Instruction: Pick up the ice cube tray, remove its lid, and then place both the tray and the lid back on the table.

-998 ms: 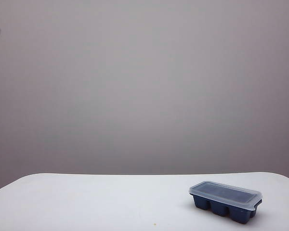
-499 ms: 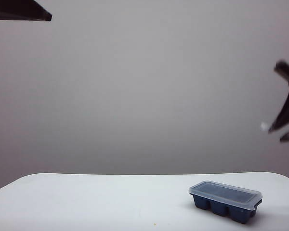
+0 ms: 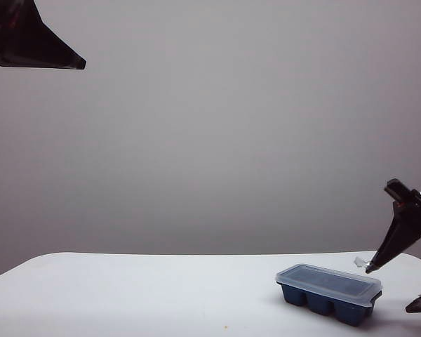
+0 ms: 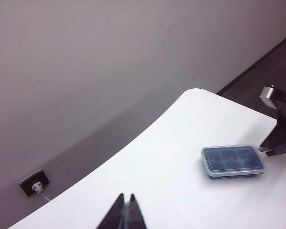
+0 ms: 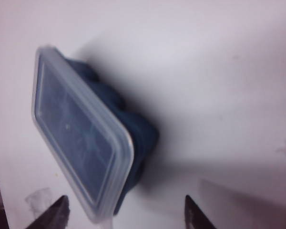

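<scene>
Exterior view: right gripper (image 3: 400,288), jaws spread, approaches the lidded ice cube tray (image 3: 328,300) on the worktop (image 3: 126,295); left gripper (image 4: 125,215), closed, hangs well away. Next, I judge: straddle and grasp the tray.

No readable text (anywhere visible).

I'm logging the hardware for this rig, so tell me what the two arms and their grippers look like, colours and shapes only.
Both are black. The left gripper shows two slim, pointed black fingers; from outside it is a dark tapered wedge. The right gripper has long, narrow black fingers tapering to points, one carrying a small pale grey patch near its tip. Its wrist carries a silvery grey metal part. No cables or markings are visible.
</scene>
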